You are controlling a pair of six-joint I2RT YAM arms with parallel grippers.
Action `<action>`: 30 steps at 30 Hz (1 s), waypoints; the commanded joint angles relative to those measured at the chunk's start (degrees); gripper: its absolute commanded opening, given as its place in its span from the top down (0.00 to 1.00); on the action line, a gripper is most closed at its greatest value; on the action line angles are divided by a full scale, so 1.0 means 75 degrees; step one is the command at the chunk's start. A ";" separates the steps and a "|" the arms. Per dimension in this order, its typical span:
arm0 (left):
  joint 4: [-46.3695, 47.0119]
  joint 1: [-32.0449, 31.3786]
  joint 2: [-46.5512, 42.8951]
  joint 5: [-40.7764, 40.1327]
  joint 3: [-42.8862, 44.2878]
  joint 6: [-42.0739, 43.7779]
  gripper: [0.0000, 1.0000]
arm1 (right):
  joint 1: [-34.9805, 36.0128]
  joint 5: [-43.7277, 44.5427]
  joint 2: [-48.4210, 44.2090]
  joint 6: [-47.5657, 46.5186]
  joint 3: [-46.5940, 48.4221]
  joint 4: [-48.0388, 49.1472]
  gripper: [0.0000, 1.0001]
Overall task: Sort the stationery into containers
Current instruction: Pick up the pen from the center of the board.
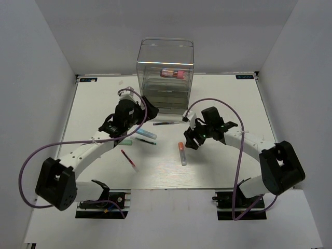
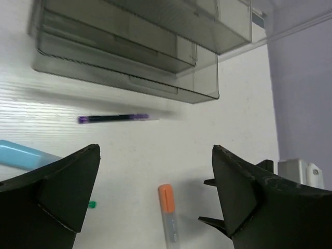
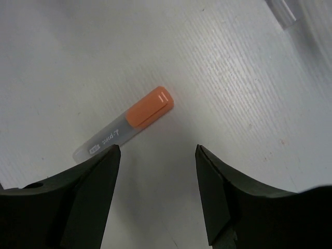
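Observation:
The clear box with stacked grey drawers stands at the back centre and holds a pink tube; its drawers show in the left wrist view. On the table lie an orange-grey marker, a thin dark pen, a light blue marker, a pale green marker and a red-white pen. My left gripper is open and empty, above the table before the drawers. My right gripper is open and empty, just over the orange-grey marker, which lies ahead-left of its jaws.
A second thin dark pen lies beside the light blue marker. In the left wrist view the purple-ended dark pen, the light blue marker and the orange-grey marker show. White walls close in the table's sides.

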 commanded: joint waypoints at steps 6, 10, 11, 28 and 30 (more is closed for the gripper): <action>-0.3764 0.0045 -0.1128 -0.1587 0.0233 0.1011 0.01 | 0.0464 0.0757 0.0918 0.1912 0.1186 -0.0613 0.34; -0.4434 0.0045 -0.1994 -0.1753 -0.0234 -0.0102 0.01 | 0.0803 0.1038 0.1130 0.2698 0.1082 -0.0566 0.34; -0.4435 0.0045 -0.2240 -0.1753 -0.0537 -0.0313 0.01 | 0.0851 0.1085 0.1130 0.2838 0.0988 -0.0578 0.33; -0.5969 0.0045 -0.4587 -0.2960 -0.1829 -0.3817 0.01 | 0.1894 0.3076 0.2196 0.3566 0.0987 -0.0600 0.28; -0.6076 0.0045 -0.4271 -0.3123 -0.1631 -0.4005 0.01 | 0.1976 0.3368 0.2278 0.3508 0.1011 -0.0775 0.32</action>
